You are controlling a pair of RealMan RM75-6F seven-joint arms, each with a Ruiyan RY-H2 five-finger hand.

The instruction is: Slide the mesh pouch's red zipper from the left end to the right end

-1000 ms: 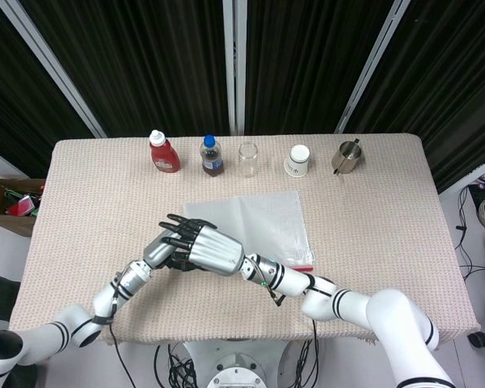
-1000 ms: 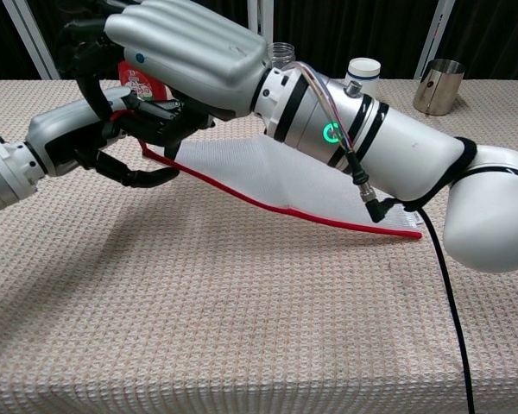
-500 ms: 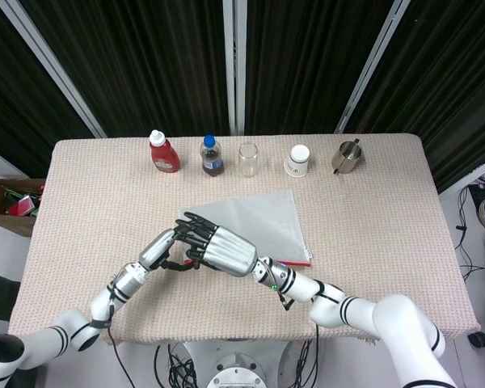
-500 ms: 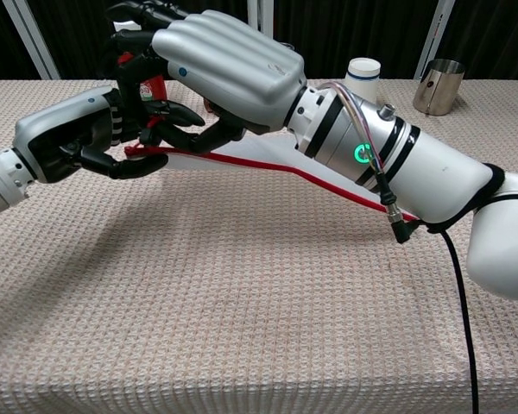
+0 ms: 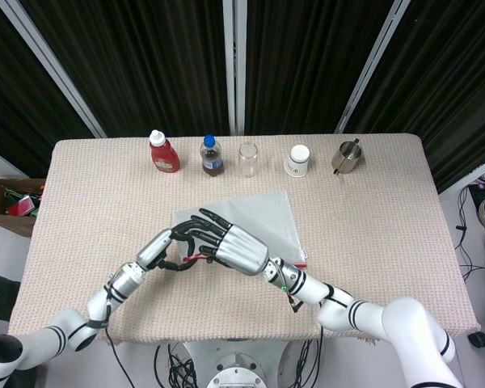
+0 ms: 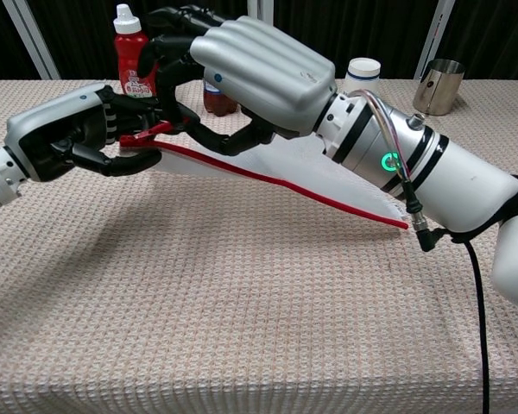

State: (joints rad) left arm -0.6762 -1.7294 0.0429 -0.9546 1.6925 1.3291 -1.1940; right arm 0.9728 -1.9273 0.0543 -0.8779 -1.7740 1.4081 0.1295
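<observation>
The mesh pouch point(image 5: 263, 218) lies mid-table, its red zipper point(image 6: 311, 191) running along the near edge. Its left end is lifted off the cloth while the right end point(image 6: 404, 224) rests on the table. My left hand point(image 6: 69, 138) grips the pouch's left corner, where a red tab point(image 6: 145, 135) sticks out. My right hand point(image 6: 259, 73) arches over that same end, its fingers point(image 6: 186, 116) and thumb curled in around the zipper close to the tab. The pull itself is hidden under them. In the head view the left hand point(image 5: 163, 252) and right hand point(image 5: 238, 247) meet at the pouch's near-left corner.
Along the far edge stand a red sauce bottle point(image 5: 163, 152), a dark drink bottle point(image 5: 212, 155), a clear glass point(image 5: 248, 159), a white cup point(image 5: 298, 161) and a metal cup point(image 5: 347, 156). A cardboard box point(image 5: 8, 200) sits off the table's left side.
My right hand has moved to the right and slightly down along the zipper. The pouch has shifted slightly left and its left end now rides higher. The left hand keeps its grip.
</observation>
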